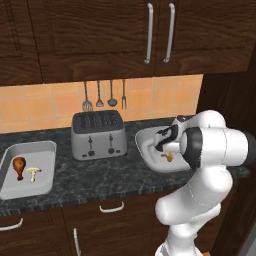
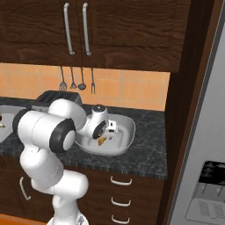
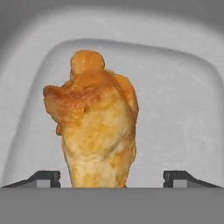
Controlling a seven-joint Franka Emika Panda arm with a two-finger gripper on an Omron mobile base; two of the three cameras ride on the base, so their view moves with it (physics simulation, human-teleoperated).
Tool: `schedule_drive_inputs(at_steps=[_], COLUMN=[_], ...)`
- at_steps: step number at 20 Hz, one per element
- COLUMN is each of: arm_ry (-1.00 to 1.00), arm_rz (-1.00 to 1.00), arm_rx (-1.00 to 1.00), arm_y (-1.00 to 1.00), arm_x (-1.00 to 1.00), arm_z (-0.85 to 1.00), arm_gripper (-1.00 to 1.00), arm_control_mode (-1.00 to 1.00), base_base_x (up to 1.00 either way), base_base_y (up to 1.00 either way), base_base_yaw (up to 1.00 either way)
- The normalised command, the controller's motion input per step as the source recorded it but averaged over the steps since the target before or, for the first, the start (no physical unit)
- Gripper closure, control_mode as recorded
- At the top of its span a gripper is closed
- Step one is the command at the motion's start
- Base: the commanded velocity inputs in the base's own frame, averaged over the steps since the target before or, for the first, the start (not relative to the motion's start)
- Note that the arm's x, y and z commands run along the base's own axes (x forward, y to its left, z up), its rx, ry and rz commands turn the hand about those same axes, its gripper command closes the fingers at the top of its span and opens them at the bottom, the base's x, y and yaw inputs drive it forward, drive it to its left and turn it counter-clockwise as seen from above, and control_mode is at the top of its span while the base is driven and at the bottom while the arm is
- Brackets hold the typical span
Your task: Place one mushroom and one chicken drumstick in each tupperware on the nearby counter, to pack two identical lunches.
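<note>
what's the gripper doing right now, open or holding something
gripper: open, fingers spread clear on either side of the golden chicken drumstick, inside the rounded tupperware; not gripping it.

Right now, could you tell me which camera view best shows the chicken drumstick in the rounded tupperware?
The hand view: the golden chicken drumstick looms close, against the tupperware floor. In both base views it is a small orange speck, partly hidden by the arm.
</note>
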Motion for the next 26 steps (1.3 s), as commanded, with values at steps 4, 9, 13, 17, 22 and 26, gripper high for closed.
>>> schedule_drive_inputs(at_steps=[4,9,13,17,22,26], arm_ry=[-0.21,-0.13,-0.01,0.00,-0.08,-0.13], arm_rz=[0.00,0.00,0.00,-0.01,-0.03,-0.05], arm_rx=[-0.04,-0.05,-0.02,0.00,0.02,0.00], arm_y=[0.00,0.00,0.00,0.07,0.15,0.18], arm_x=[-0.74,-0.81,-0.76,-0.80,-0.73,-0.73], arm_z=[0.75,0.99,1.00,1.00,0.87,0.81], arm_gripper=[-1.00,-1.00,-1.00,-1.00,-1.00,-1.00], arm_control_mode=[-1.00,-1.00,-1.00,-1.00,-1.00,-1.00], base_base_x=[0.00,0.00,0.00,0.00,0.00,0.00], base_base_y=[0.00,0.00,0.00,0.00,0.00,0.00], base_base_yaw=[0.00,0.00,0.00,0.00,0.00,0.00])
